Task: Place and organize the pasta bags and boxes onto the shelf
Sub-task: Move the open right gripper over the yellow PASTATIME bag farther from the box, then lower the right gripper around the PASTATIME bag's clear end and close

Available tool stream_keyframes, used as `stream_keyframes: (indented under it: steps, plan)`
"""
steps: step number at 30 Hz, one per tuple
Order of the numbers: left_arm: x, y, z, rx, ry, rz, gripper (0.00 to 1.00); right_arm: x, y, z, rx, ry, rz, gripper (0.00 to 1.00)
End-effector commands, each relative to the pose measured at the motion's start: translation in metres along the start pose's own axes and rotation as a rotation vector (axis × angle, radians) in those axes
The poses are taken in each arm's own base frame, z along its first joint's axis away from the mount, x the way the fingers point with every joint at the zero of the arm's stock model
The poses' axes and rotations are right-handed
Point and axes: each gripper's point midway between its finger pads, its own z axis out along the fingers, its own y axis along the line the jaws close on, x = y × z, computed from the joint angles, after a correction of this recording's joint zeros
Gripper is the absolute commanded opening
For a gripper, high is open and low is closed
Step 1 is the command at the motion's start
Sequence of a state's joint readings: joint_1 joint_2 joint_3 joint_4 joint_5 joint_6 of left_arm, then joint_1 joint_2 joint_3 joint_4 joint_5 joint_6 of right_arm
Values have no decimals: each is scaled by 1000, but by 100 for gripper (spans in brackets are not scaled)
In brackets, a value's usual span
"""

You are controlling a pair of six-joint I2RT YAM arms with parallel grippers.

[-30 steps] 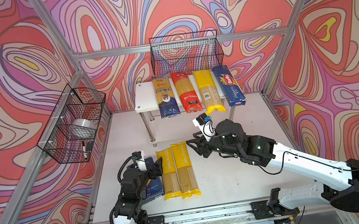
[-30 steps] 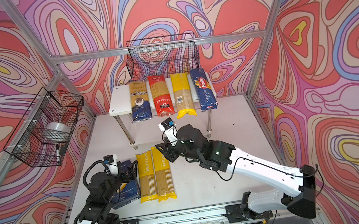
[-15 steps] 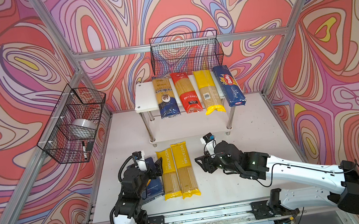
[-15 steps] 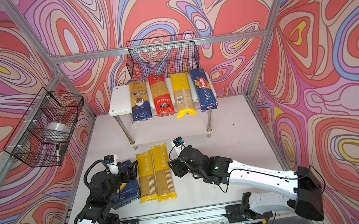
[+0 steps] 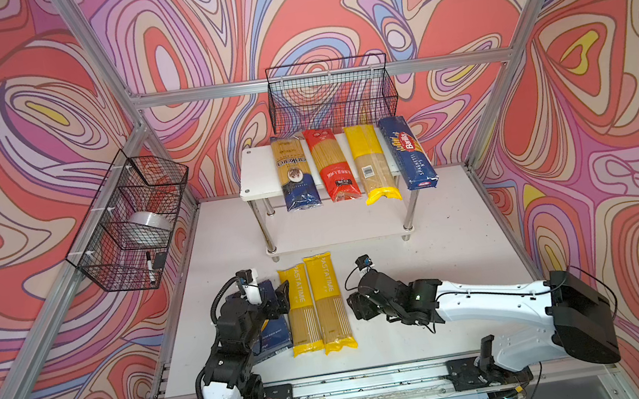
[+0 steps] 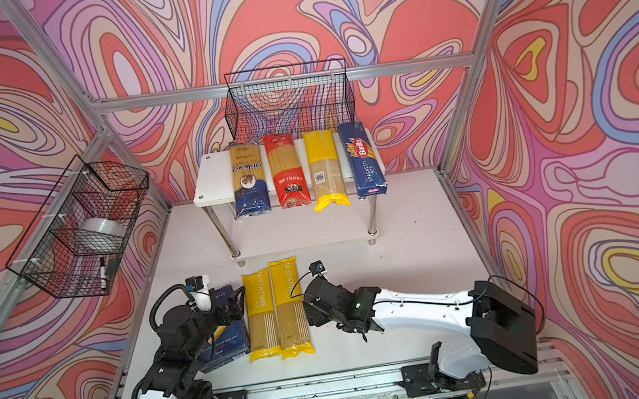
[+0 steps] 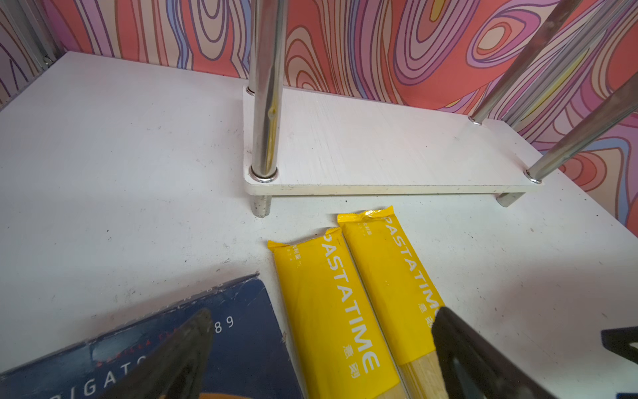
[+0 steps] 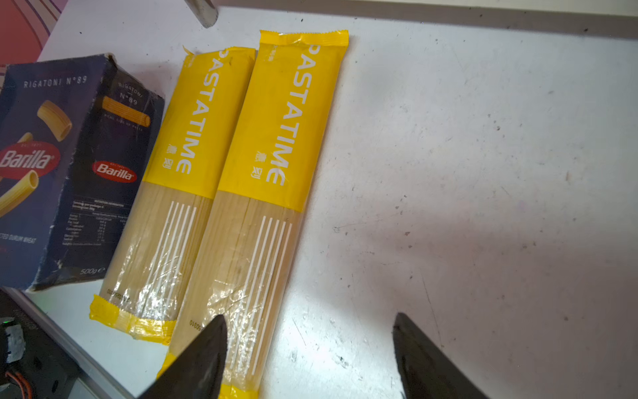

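Observation:
On the shelf's [image 5: 257, 174] top board lie a gold-and-navy bag [image 5: 294, 174], a red bag [image 5: 332, 165], a yellow bag [image 5: 372, 164] and the Barilla spaghetti box [image 5: 408, 151]. Two yellow PASTATIME bags [image 5: 300, 308] [image 5: 329, 300] lie side by side on the table. The rigatoni box [image 8: 51, 165] lies left of them, partly under my left arm. My left gripper [image 7: 324, 312] is open above the box edge and the bags. My right gripper [image 8: 310, 317] is open, one finger [image 8: 203, 355] over the right-hand bag's near end, the other over bare table.
A black wire basket [image 5: 331, 94] hangs behind the shelf. Another basket [image 5: 132, 221] on the left wall holds a tape roll and a marker. The shelf's lower board [image 7: 379, 148] sits just beyond the bags. A metal rail [image 5: 333, 383] runs along the front edge.
My right arm has drawn back from in front of the shelf and come down beside the right-hand table bag, its jaws spreading wider. The left arm has stayed put.

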State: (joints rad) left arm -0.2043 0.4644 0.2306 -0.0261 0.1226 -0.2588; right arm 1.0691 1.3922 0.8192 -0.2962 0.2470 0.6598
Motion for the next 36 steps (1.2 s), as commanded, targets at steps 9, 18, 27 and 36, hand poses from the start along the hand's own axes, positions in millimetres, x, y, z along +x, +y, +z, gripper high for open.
stream_keyframes:
  steps: [9, 18, 27, 36]
  plan:
    - [-9, -3, -1, 6, -18, -1, 100, -5, 17, 20, -37, -18, 65, 81]
    - [-9, -2, -1, 3, -19, -1, 100, -6, 26, 35, -43, -3, 68, 84]
    - [-9, -2, -2, 2, -24, -2, 100, 0, 27, 52, -4, 50, 53, 87]
    - [-10, -2, -2, 2, -27, -2, 100, 15, 40, 73, 14, 129, 39, 90]
